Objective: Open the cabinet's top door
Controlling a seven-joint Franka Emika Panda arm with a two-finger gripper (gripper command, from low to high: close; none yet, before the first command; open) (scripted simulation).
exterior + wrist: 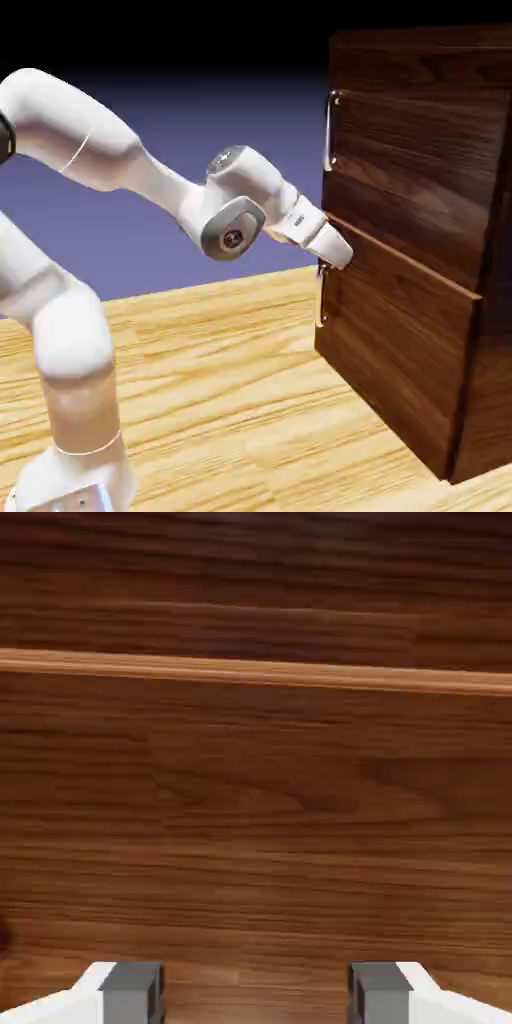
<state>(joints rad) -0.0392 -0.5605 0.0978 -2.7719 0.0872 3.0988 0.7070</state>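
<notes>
Grey fingertips (pixel 131 994) of the wide-open end effector (pixel 256 994) face the cabinet (pixel 256 812).

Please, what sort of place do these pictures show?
It looks like a simulated robot workspace, not a real room: a white robot arm, a dark wooden cabinet on a light wooden surface, and a plain blue-violet backdrop.

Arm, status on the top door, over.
Gripper open, nothing between the fingertips, by the seam below the door. Top door shut. Its handle ungripped, nothing seen blocking it.
</notes>
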